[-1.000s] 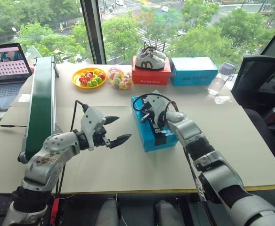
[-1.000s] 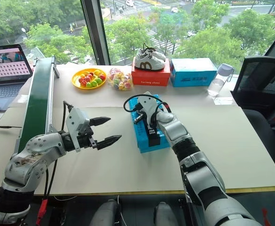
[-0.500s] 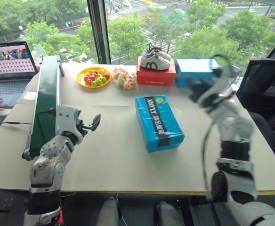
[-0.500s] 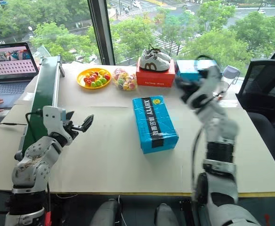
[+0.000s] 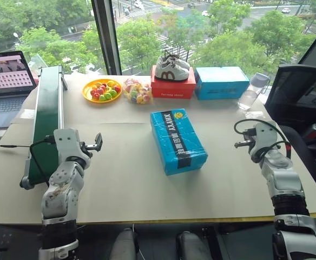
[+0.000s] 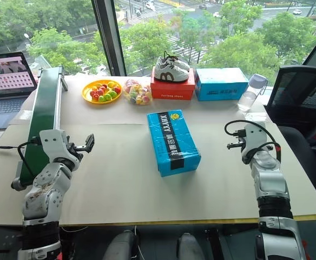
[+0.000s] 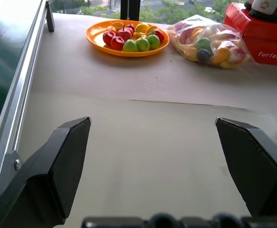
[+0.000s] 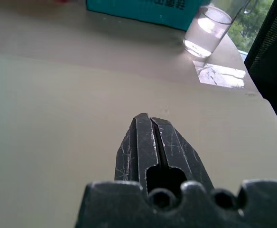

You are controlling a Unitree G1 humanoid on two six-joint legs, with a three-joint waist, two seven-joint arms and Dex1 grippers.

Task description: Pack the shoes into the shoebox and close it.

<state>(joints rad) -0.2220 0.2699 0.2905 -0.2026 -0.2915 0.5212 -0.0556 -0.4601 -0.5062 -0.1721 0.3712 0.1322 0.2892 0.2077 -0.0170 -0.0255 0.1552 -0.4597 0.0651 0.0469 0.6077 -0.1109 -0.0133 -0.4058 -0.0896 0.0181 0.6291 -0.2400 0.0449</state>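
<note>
Conveyor (image 5: 47, 116), green-belted, runs along the far left edge of the table (image 5: 125, 179), and just beside it the left hand (image 5: 93, 146) hovers level over bare tabletop with its two black fingers (image 7: 58, 156) spread wide and nothing between them. Past it, toward the window, sit an orange plate of fruit (image 5: 102, 89) and a clear bag of toy fruit. In the middle of the table lies the shoebox (image 5: 178, 140), bright blue with a black lettered band across its lid; the lid looks flat and flush with the walls, so I judge the box shut. The red shoes are not to be seen on the table, and they are presumably inside, so the packing seems done. Behind it, a red box (image 5: 173, 87) carries white sneakers (image 5: 172, 67), and a second blue box (image 5: 222, 82) stands beside that; neither belongs to this job. A clear bottle (image 5: 250, 91) stands near the table's far right corner. The right hand (image 5: 239, 144) is well apart from the shoebox on the right, its fingers (image 8: 150, 142) pressed together on nothing. What remains, as I judge it, is only to confirm the closure: both hands should stay clear of the box, and if the lid proves proud at one corner, a light press from above with the closed right hand would seat it without sliding the box across the table.
</note>
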